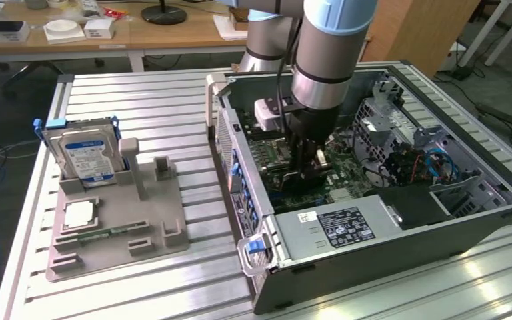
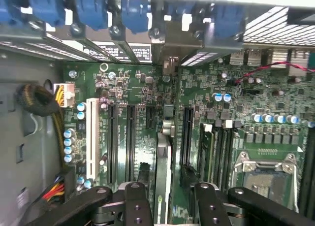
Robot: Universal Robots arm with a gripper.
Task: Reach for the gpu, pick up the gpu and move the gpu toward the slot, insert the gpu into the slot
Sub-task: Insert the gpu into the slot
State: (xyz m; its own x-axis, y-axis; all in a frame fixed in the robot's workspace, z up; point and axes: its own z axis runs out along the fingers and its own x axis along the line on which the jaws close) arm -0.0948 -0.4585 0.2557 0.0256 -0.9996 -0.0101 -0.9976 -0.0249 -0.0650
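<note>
My gripper [image 1: 313, 168] reaches down into the open computer case [image 1: 469, 227], just above the green motherboard [image 1: 279, 157]. In the wrist view the gpu [image 2: 164, 162] appears edge-on as a thin upright card with its metal bracket end towards the rear case wall. It stands on the motherboard [image 2: 142, 88] between two long black slots [image 2: 131, 137]. The slot under the card is hidden by it. My gripper [image 2: 167, 191] is open and straddles the card. One black finger [image 2: 136, 199] stands on each side, with a small gap to the card.
Beside the case, a grey fixture tray [image 1: 158, 233] holds a blue-labelled hard drive [image 1: 87, 157], a chip [image 1: 80, 215] and a memory stick [image 1: 107, 233]. Inside the case are a power supply [image 1: 345, 227], the processor socket [image 2: 266, 172] and cable bundles [image 2: 37, 100].
</note>
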